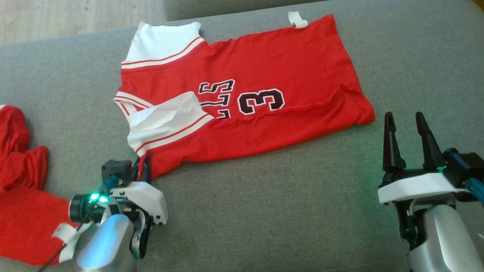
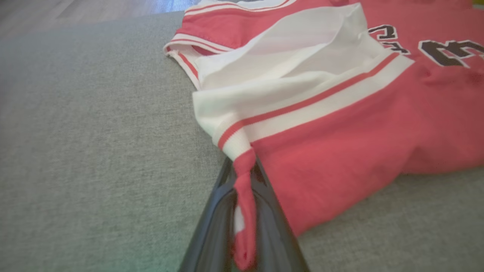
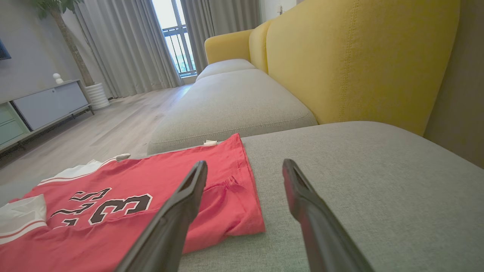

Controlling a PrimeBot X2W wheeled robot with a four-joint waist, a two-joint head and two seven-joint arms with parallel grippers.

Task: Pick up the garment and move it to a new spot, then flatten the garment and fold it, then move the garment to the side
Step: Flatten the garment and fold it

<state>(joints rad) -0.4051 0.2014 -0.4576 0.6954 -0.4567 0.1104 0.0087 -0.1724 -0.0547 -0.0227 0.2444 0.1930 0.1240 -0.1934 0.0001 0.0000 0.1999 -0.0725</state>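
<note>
The garment (image 1: 264,75) is a red jersey with white sleeves and a dark number 3, spread on the grey sofa seat (image 1: 264,211). Its near-left corner is pinched between the fingers of my left gripper (image 1: 143,169), which is shut on it. In the left wrist view a strip of red cloth of the garment (image 2: 340,143) runs down between the two dark fingers (image 2: 211,226) of the left gripper (image 2: 244,196). My right gripper (image 1: 406,122) stands open just right of the garment's hem, not touching it. The right wrist view shows the right gripper (image 3: 245,168) with spread fingers above the garment's (image 3: 132,189) hem corner.
A second red cloth (image 1: 19,196) lies crumpled at the left edge of the seat. Wooden floor (image 1: 75,17) shows beyond the far-left edge. The yellow sofa backrest (image 3: 359,56) rises to the right, and another seat cushion (image 3: 234,102) lies beyond the garment.
</note>
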